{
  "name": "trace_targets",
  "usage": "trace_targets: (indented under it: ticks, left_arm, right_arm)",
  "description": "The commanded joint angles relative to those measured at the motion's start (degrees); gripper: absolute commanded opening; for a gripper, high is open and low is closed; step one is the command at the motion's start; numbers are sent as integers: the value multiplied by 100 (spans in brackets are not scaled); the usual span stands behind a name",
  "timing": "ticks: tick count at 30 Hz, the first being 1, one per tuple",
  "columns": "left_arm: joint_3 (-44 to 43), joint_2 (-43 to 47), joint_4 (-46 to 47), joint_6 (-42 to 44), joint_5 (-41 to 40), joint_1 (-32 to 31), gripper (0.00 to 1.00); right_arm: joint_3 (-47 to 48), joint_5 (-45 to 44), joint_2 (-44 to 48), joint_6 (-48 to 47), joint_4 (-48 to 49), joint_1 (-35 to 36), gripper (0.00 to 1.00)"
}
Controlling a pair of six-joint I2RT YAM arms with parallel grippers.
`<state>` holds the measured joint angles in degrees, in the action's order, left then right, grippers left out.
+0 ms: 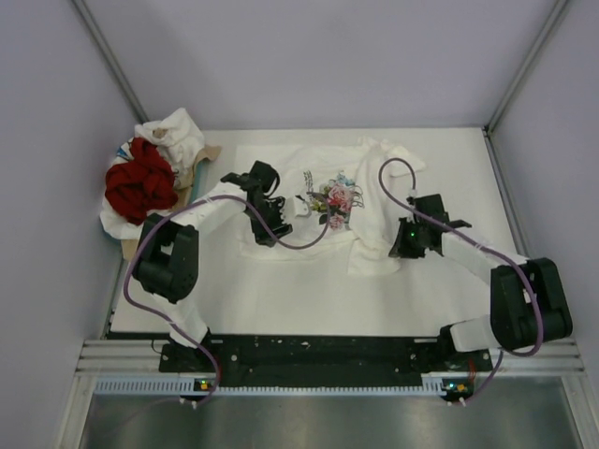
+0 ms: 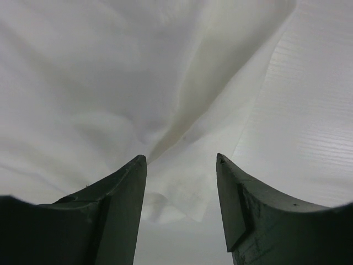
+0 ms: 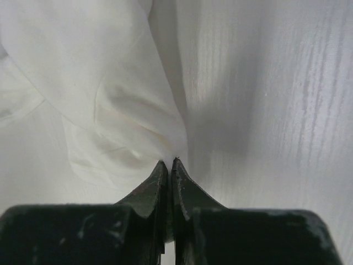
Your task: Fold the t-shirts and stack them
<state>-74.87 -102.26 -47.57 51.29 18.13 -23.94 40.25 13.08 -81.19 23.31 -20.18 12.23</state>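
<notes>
- White cloth puckered right at the closed tips of the right gripper (image 3: 168, 161). We judged that they held a thin pinch of the printed white t-shirt (image 1: 290, 164), taken at its near right edge.
- Dark jaws of the left gripper (image 2: 181, 158) stood apart over the same shirt. A soft ridge of cloth ran up between them, and nothing was clamped.
- Outward from both, the shirt lay spread across the middle of the table (image 1: 281, 309), nearer the far edge. Its floral print (image 1: 335, 198) faced up, and its right side was rumpled.
- At the far left corner, the red t-shirts (image 1: 140, 187) and another white t-shirt (image 1: 176, 131) sat heaped and unfolded, well apart from both grippers.
- We took the step in hand to be spreading the printed shirt flat. One gripper had its hold and the other had not yet taken one.
- The next move, as we judged it, called for the left jaws to close on that ridge before any lift. The right arm alone would then carry the cloth toward the far right, low and level, because so thin a pinch could slip free.
</notes>
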Motion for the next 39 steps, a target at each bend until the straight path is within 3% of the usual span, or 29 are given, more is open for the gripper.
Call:
trace_targets:
  ticks: [1, 5, 12, 20, 22, 28, 32, 36, 39]
  left_arm:
    - [-98, 180, 125, 389, 138, 13, 60]
    - [-212, -153, -41, 601, -73, -49, 62]
    - [-71, -470, -68, 760, -99, -163, 54]
    - [358, 82, -323, 734, -143, -172, 15]
    - [517, 302, -349, 690, -161, -163, 0]
    - [746, 978, -314, 155, -222, -111, 0]
    - [378, 1549, -209, -618, -651, 47, 0]
    - [-833, 1981, -155, -1532, -1959, 451, 0]
    - [-2089, 2306, -602, -1605, -2033, 777, 0]
  right_arm:
    - [518, -805, 918, -248, 24, 7, 0]
    - [922, -1018, 1456, -494, -266, 8, 0]
    - [1459, -1106, 1746, -749, -618, -98, 0]
    - [1925, -1124, 2019, -925, -776, -326, 0]
    - [1986, -1115, 2037, -951, -803, -335, 0]
    - [2268, -992, 2072, -1065, -882, -361, 0]
    - [2513, -746, 2081, -1232, -969, -361, 0]
    - [3206, -772, 2019, -1434, -1259, -353, 0]
    - [3778, -746, 2150, -1592, -1426, -362, 0]
